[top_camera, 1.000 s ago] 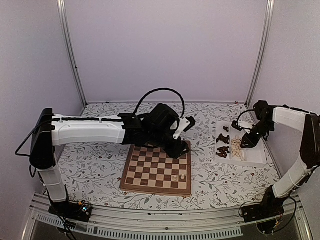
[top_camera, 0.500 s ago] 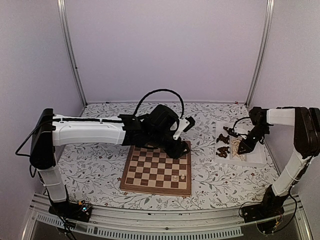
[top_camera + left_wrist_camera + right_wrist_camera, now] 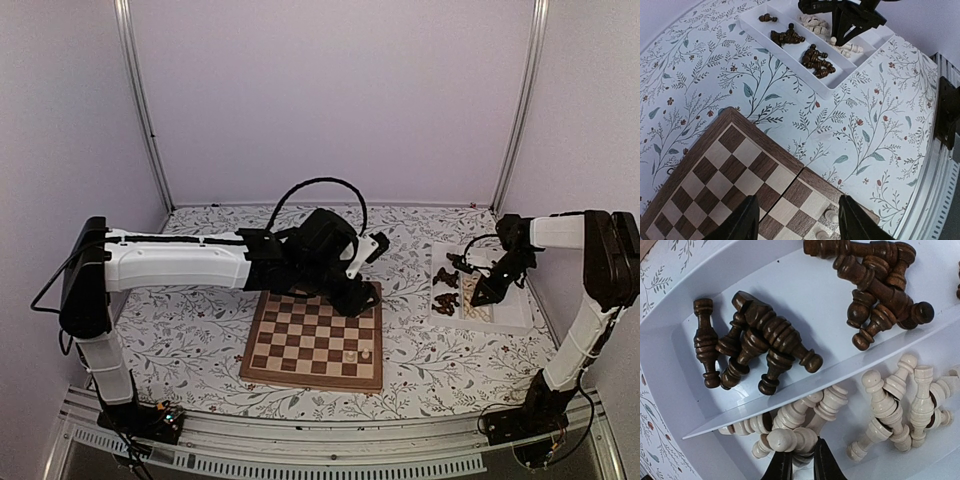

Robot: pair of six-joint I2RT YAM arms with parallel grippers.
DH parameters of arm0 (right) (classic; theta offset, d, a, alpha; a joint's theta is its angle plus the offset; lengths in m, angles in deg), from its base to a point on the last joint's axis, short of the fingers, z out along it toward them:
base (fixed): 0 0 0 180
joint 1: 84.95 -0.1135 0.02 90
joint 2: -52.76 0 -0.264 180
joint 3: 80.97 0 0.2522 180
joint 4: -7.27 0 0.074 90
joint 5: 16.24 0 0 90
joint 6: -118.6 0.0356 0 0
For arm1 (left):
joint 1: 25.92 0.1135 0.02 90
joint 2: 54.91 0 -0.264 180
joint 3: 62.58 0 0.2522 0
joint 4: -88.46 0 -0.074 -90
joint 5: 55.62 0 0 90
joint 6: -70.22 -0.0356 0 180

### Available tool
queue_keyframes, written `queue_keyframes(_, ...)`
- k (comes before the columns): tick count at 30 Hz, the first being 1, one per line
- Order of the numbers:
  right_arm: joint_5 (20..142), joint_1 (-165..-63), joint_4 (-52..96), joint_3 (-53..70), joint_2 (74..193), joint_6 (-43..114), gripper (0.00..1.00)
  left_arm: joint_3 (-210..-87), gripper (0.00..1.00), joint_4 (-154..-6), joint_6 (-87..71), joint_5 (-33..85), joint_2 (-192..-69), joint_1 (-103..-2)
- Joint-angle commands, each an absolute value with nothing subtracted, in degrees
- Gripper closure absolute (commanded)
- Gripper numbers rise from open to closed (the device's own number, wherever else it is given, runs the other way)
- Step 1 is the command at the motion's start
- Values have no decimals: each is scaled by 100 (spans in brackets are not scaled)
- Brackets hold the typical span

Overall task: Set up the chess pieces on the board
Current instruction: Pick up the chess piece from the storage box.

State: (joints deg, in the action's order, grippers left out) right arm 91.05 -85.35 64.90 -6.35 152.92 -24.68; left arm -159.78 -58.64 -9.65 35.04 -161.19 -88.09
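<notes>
Wood, plastic, cloth and metal, some of it shiny and some dull.

The dark chess pieces point(image 3: 765, 340) are brown wood, turned smooth, with a soft shine. The pale chess pieces point(image 3: 885, 400) are cream wood and less shiny. The white tray point(image 3: 805, 285) looks like smooth, slightly glossy plastic. The board point(image 3: 315, 340) is flat wood with a low shine. The table cover point(image 3: 860, 125) is matt and printed with leaves. It may be cloth or paper, but that is hard to tell. The left arm point(image 3: 180, 262) has a smooth white plastic shell and matt black parts. The rail point(image 3: 300, 440) is dull grey metal.
</notes>
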Motion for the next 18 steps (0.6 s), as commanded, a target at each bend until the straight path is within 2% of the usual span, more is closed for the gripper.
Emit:
queue_keyframes(1,9437,-8574,6564,-650,15216,-2546,93,-16017,45,-5978,-923,3381,-16063,-8736)
queue_keyframes(12,9759,-8565,7001,-564,14413,-2362,94,-16267,48,-6429,-575,3079,-16378,-8744)
queue_keyframes(18,10438,-8763,7418,-311,14041,-2094,94,-16669,51,-6893,-135,2902,-16881,-8753)
